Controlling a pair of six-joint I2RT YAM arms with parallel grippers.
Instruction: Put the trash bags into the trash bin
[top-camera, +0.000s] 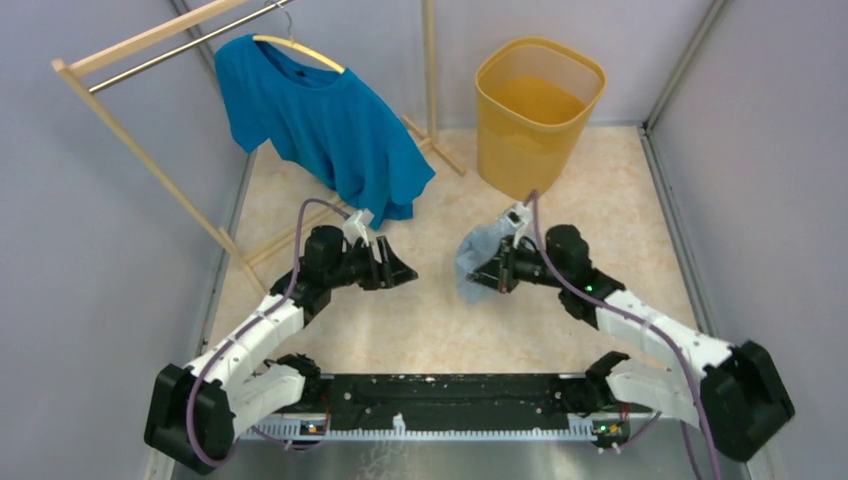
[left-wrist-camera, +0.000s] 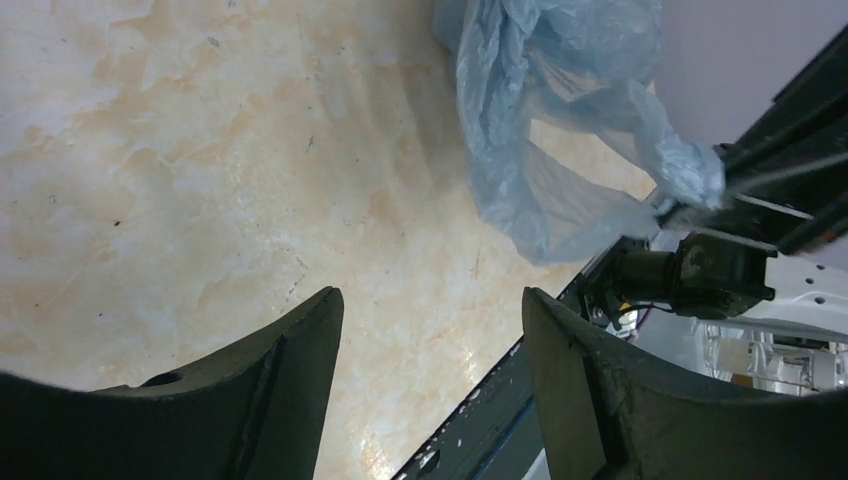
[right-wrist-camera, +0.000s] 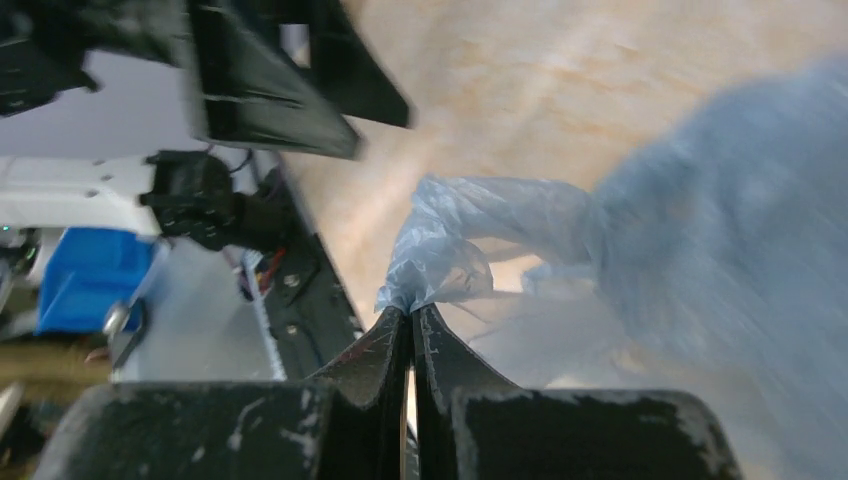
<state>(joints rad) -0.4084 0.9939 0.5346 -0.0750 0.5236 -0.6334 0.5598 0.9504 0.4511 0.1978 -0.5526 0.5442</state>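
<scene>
Starting at the left, the wooden clothes rack (top-camera: 140, 140) carries a teal T-shirt (top-camera: 330, 130) whose lower hem hangs just beside my left gripper (top-camera: 395, 268). That gripper's jaws stand well apart with nothing between them; through its wrist camera I see only bare marbled table (top-camera: 420, 330) in the gap. Further right, between the two arms, the pale blue trash bag (top-camera: 478, 255) hangs in a crumpled bunch from my right gripper (right-wrist-camera: 410, 312). Its jaws are pressed together on a small twisted corner of the film, and I cannot tell whether the bag's lowest folds touch the table. The yellow trash bin (top-camera: 538, 110) stands upright behind it at the back of the table, well apart from the bag, so the carry and the drop are not yet done. My main worry is that narrow pinch: glossy film could slide out of one gripper's hold on a quick swing. The loose bulk could also catch on the bin's near rim and drape outside it, or nudge the light bin over. On the other side, if I move the left arm carelessly, its open fingers could snag the shirt hem.
</scene>
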